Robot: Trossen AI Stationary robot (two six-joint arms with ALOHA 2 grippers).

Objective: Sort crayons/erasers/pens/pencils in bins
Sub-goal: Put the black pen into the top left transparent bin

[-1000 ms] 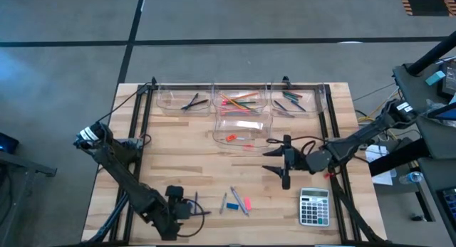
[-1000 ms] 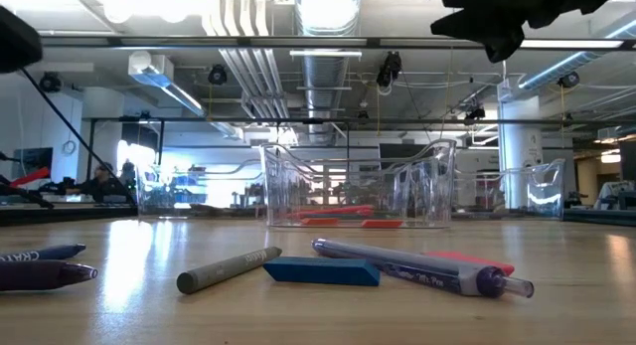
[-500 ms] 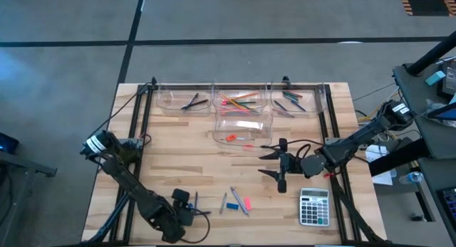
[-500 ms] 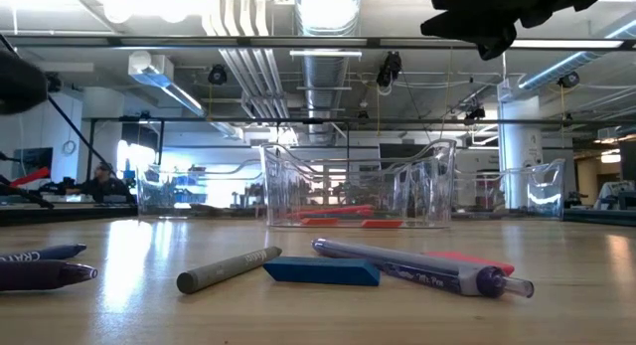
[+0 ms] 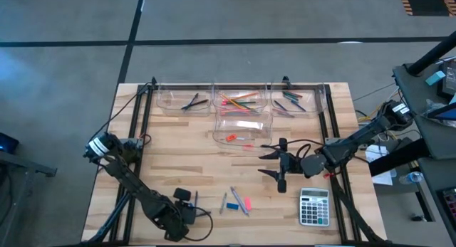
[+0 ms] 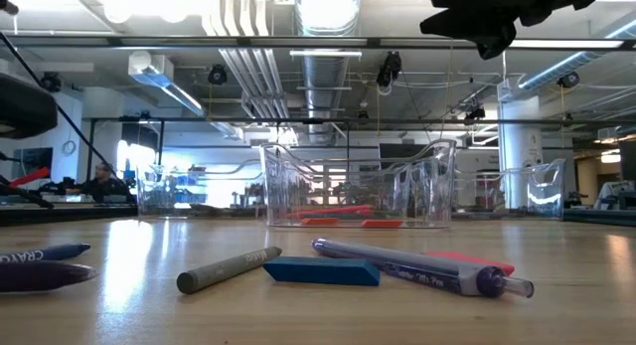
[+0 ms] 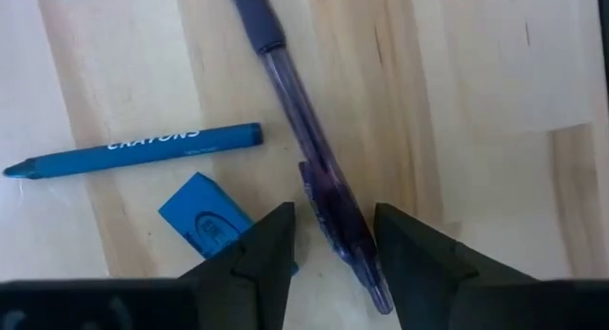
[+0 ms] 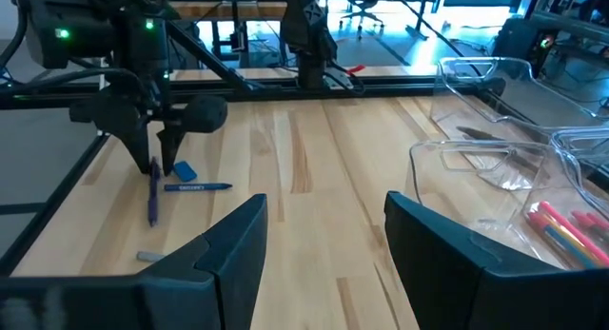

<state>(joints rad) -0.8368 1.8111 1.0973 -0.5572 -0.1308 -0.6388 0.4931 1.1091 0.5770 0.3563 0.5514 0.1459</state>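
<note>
Left hand fingers straddle a slim translucent purple pen on pale wood, not yet clamped

Four clear bins are counted on the bench. One calculator is seen. Two end effectors, left and right, are present.

Left gripper low at the bench's near-left area, fingers parted. Right gripper raised over bench centre-right, fingers partly open.
</note>
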